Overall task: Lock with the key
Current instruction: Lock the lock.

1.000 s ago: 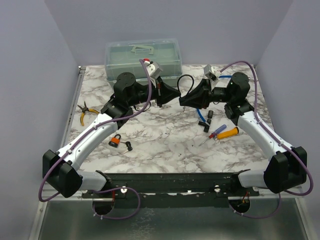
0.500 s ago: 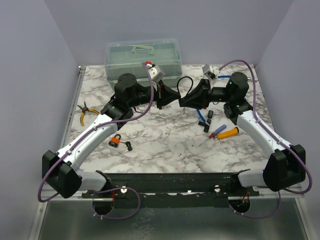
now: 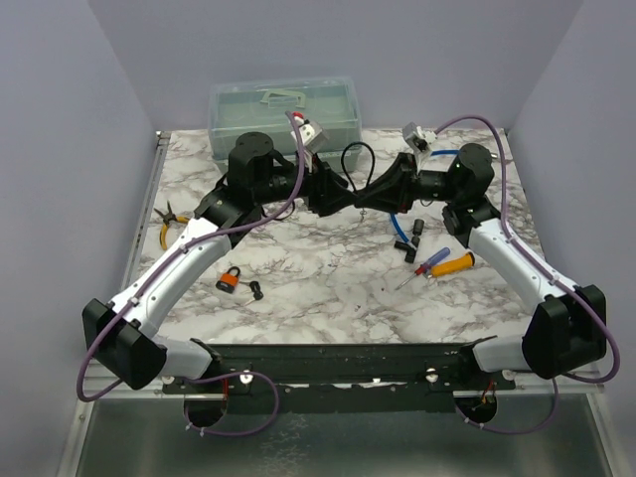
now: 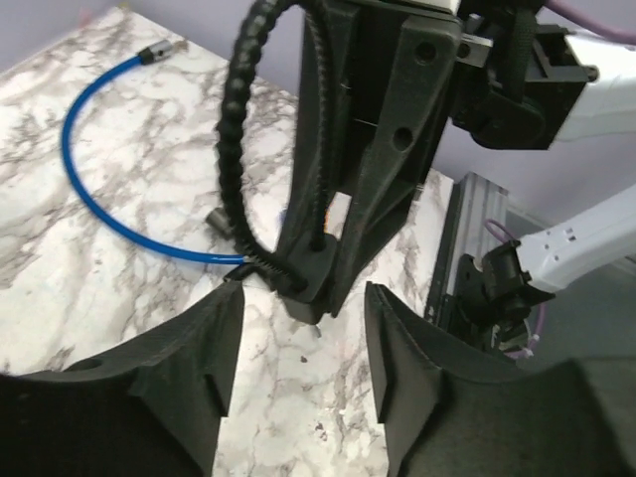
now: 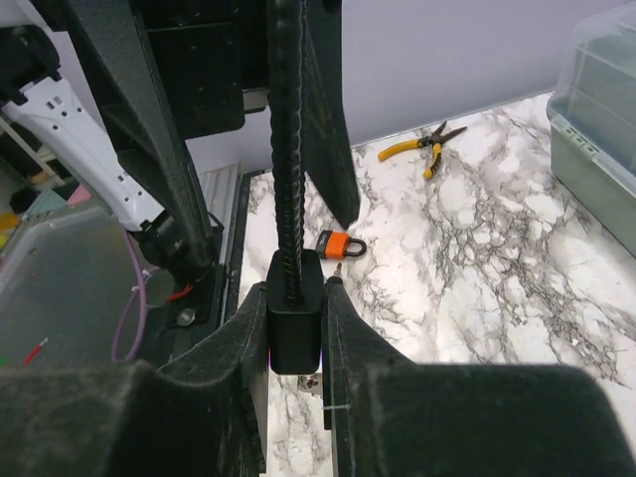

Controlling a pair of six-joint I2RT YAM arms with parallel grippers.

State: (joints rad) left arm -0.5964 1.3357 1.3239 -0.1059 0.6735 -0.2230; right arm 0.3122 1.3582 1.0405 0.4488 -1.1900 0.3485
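Cable lock, pinched narrowly in right gripper; left gripper jaws wide, empty, just before it; apparently key-turning step, next needing aligned closure on the unseen key.

Marble-patterned table boxed in on three sides by plain lavender walls; even, soft light

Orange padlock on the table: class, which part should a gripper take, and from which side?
Best take the orange padlock by its body, from above, closing across its side edges: it lies flat on the table, and the thin shackle offers less to hold.
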